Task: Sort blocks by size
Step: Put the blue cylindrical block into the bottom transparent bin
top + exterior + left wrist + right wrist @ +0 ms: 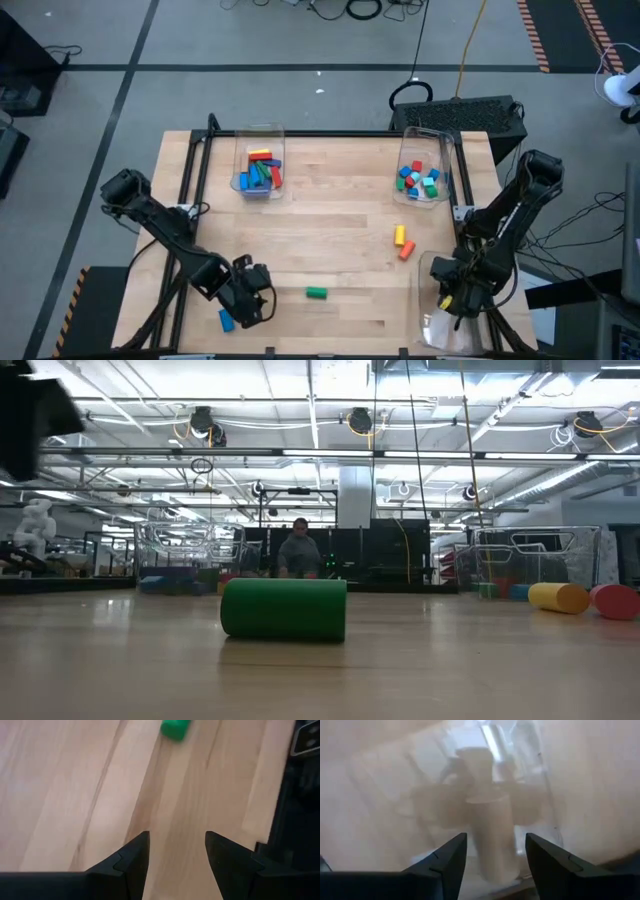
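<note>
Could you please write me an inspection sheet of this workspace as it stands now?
Surface: wooden table, bare planks in the middle.
Job's things: green cylinder lying alone near the front; yellow cylinder and orange cylinder together on the right; blue block beside the left tool; mixed blocks in the back-left bin and back-right bin.
Clutter: a third clear bin at front right.
Grippers: left tool open and empty over the table; right tool open over the front-right bin.
Cables: cables on the floor behind the table.
Surroundings: a person far behind, open workshop.
</note>
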You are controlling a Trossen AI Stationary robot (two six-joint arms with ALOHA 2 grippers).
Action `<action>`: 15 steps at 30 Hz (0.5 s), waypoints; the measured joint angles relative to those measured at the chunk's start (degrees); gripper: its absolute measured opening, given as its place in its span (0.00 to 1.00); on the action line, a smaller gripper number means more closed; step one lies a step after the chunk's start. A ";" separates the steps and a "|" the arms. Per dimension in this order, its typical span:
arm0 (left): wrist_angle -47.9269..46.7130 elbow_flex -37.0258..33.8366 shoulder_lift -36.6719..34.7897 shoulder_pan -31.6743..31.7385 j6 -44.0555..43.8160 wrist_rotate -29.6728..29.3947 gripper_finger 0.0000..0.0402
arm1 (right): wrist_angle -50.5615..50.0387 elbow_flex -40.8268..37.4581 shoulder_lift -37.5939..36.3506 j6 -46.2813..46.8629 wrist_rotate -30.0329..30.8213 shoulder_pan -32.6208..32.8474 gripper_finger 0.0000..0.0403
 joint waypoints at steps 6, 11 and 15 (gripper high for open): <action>-4.17 -0.02 0.00 -2.56 -13.91 5.64 0.48 | -5.52 3.34 -0.10 7.15 9.49 0.81 0.46; -7.06 -0.02 0.02 -5.15 -36.42 10.65 0.48 | -6.47 8.38 -0.12 4.13 14.90 0.79 0.45; -6.98 -0.04 0.02 -6.48 -50.96 16.61 0.48 | -6.72 12.36 -0.15 -0.02 18.77 0.74 0.45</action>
